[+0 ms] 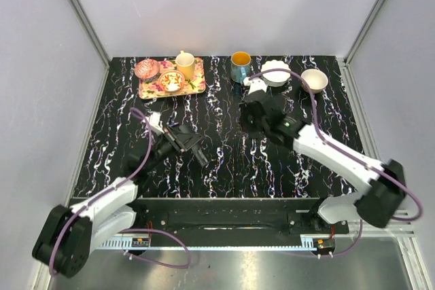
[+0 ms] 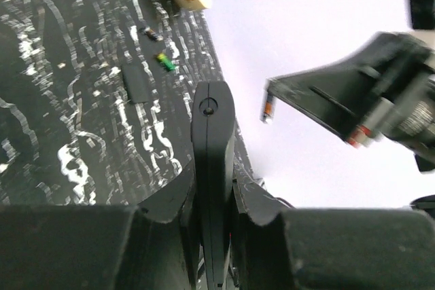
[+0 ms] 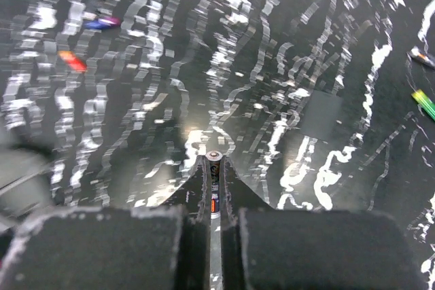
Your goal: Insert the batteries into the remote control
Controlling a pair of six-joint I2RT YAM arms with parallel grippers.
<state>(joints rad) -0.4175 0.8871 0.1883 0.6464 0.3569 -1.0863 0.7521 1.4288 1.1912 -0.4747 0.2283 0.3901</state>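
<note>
The slim matte-black remote (image 2: 213, 120) — smooth plastic, rounded at the tip — sits clamped in the left hand (image 2: 213, 198), the right hand (image 3: 214, 174) pinching a small cylindrical battery (image 2: 267, 109).

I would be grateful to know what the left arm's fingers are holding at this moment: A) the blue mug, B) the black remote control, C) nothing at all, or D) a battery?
B: in the left wrist view the left arm's fingers are shut on the black remote control, seen edge-on between them.
</note>
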